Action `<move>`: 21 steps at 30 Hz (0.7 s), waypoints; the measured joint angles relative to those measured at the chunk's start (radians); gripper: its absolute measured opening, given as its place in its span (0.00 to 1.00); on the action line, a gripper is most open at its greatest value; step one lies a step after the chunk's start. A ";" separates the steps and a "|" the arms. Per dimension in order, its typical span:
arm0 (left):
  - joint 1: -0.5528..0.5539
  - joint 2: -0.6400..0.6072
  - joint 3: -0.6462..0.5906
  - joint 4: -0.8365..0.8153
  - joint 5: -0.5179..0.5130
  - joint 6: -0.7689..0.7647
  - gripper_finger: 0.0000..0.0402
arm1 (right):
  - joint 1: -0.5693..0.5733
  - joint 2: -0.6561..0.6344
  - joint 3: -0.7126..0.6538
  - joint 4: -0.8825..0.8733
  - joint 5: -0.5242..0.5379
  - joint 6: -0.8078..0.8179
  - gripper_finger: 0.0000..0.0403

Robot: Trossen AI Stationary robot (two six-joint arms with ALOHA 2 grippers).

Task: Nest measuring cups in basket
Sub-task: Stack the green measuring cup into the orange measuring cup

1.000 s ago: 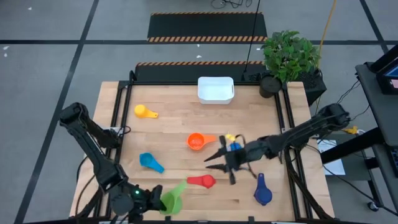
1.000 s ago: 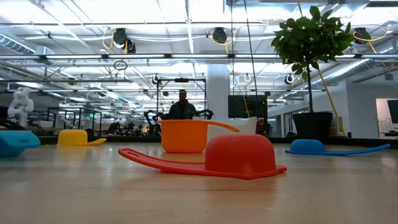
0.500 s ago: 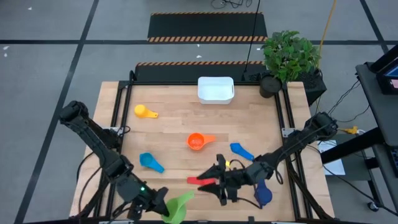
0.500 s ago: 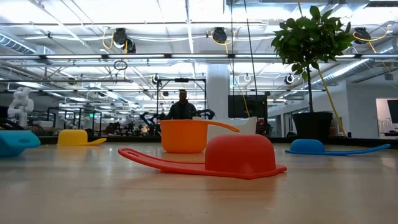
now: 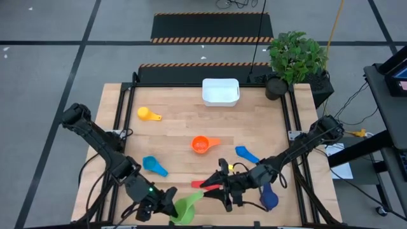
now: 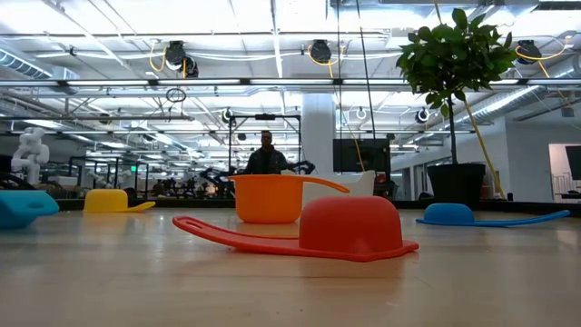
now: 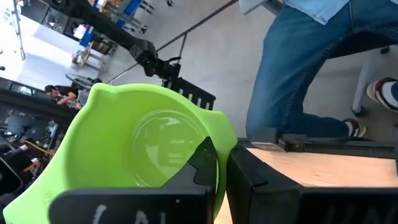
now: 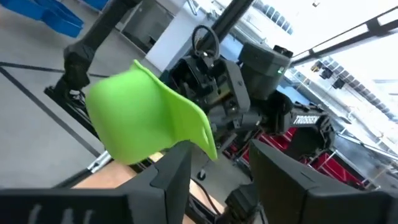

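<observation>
Since earlier we are seeing left gripper (image 5: pixel 166 207) carrying glossy green cup (image 5: pixel 186 210) rightward, clamping its rim | right gripper (image 5: pixel 222 186) held high, fingers parted.

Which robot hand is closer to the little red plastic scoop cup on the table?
The right. Its end effector hovers high near the red plastic measuring cup, fingers apart. The left end effector is farther off near the table's front edge, shut on the green plastic measuring cup.

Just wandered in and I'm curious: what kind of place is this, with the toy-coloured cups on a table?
Probably a robotics lab or workshop: a wooden table framed in black rails, open industrial ceiling with hanging cable reels, and a small white humanoid robot in the background.
</observation>
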 joint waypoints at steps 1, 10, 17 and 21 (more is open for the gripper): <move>0.005 0.000 0.000 -0.002 0.008 0.000 0.03 | 0.000 0.000 0.000 0.000 -0.014 0.009 0.36; 0.032 0.000 0.000 -0.005 0.067 -0.003 0.03 | -0.005 0.000 0.000 0.007 -0.069 0.051 0.26; 0.030 0.000 0.000 -0.005 0.069 0.000 0.02 | -0.037 0.000 0.000 -0.010 -0.123 0.111 0.15; 0.039 0.000 0.000 -0.006 0.073 0.000 0.03 | -0.052 0.000 0.000 -0.036 -0.170 0.123 0.13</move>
